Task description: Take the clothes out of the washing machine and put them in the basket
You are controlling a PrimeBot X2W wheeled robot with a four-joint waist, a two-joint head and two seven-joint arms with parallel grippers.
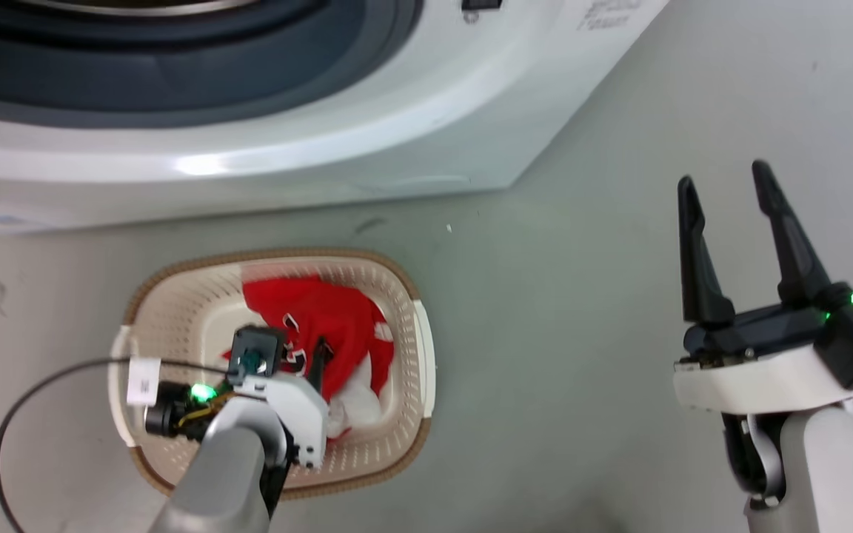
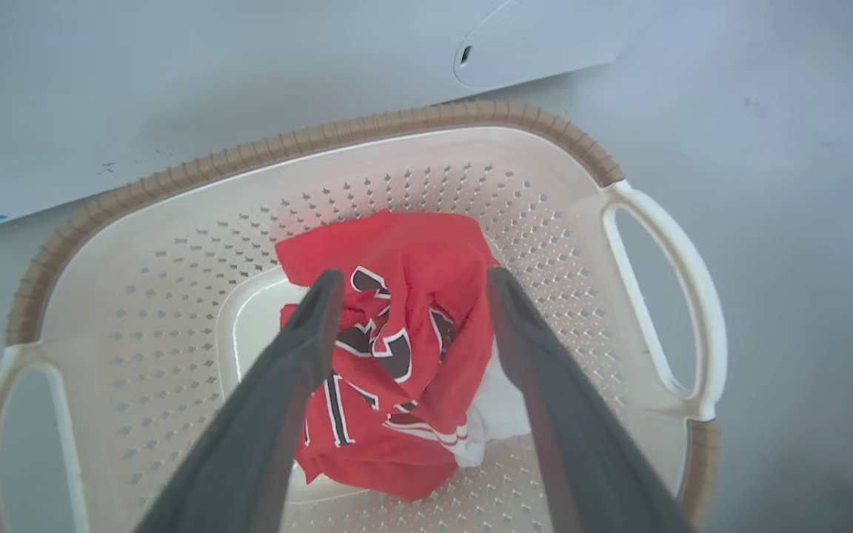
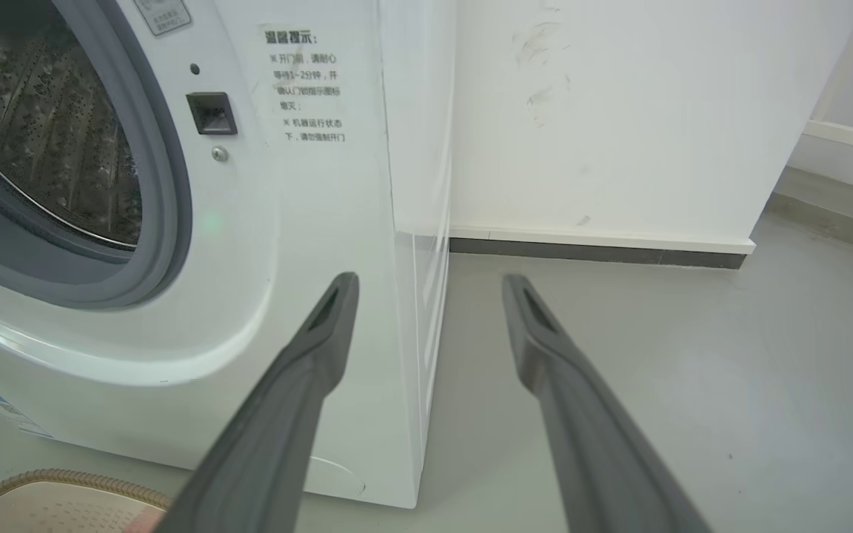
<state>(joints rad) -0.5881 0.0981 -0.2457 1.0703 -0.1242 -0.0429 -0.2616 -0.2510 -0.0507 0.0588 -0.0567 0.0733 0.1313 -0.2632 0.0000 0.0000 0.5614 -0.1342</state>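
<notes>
Clothes (image 2: pixel 426 252) in basket (image 2: pixel 175 296) on grey floor (image 1: pixel 582 333)

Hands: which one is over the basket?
The left hand, fingers open above the red clothes in the basket. The right hand, also open, is off to the side over the floor by the washer.

Parted right claw (image 3: pixel 430 280) beside washing machine (image 3: pixel 286 222)
</notes>
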